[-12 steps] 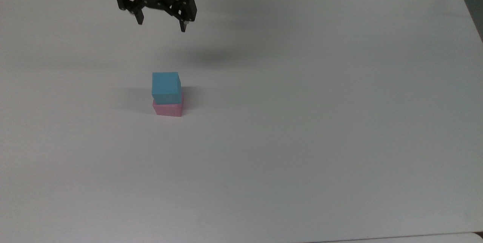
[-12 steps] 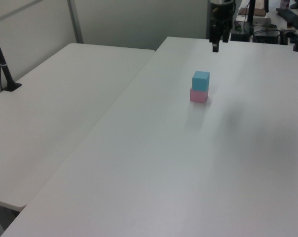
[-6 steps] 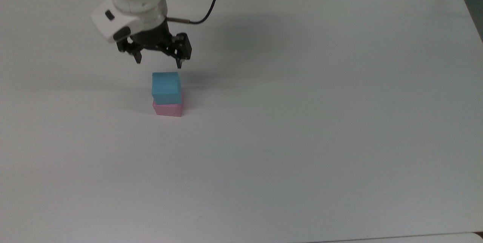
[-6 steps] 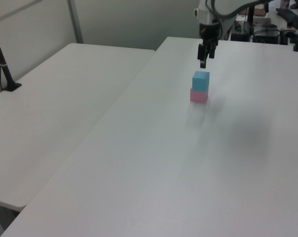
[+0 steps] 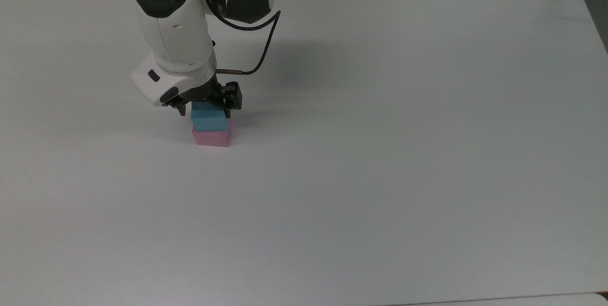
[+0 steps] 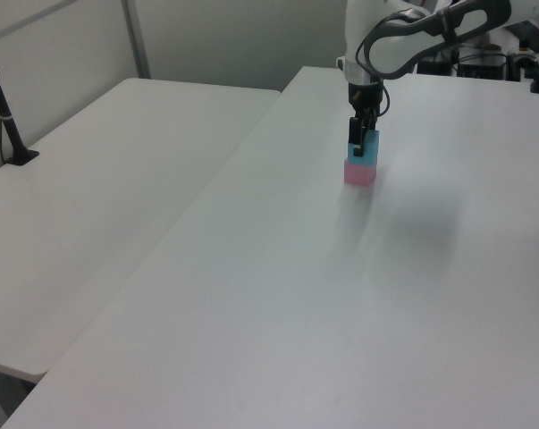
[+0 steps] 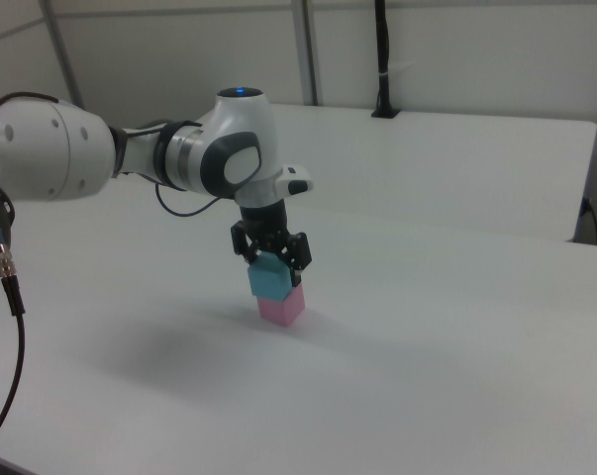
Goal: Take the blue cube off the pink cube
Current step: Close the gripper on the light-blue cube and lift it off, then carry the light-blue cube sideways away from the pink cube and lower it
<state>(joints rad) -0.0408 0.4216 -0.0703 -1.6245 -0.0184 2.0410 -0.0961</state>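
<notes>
Blue cube [image 5: 208, 119] sits squarely on pink cube [image 5: 211, 137], stack on the white desk [image 5: 380, 154], toward the top view's left and far half. Pink cube rests flat on the desk; its front face and a strip of its top edge show below the blue one.

Pincer [image 5: 205, 112] is lowered over the stack, pointing down — its black fingers [image 5: 231, 105] are spread apart, one on each side of the blue cube's upper part. In the top view the fingers flank the cube at left and right; a sliver of gap shows at the left side, so not clamped. Whether either pad touches the cube: can't tell.

Right view: pincer [image 7: 273, 259] straddles the blue cube [image 7: 271, 278], which hides partly behind the finger tips; pink cube [image 7: 282, 307] underneath, clear of the fingers. Left view: pincer [image 6: 361, 140] seen edge-on, in front of the blue cube [image 6: 366, 146], w/ pink cube [image 6: 359, 172] below.

White arm [image 5: 173, 35] comes in from the desk's far edge — blue light on its top joint, black cable looping from the wrist. A second desk [image 6: 90, 179] stands alongside at the left view's left.
</notes>
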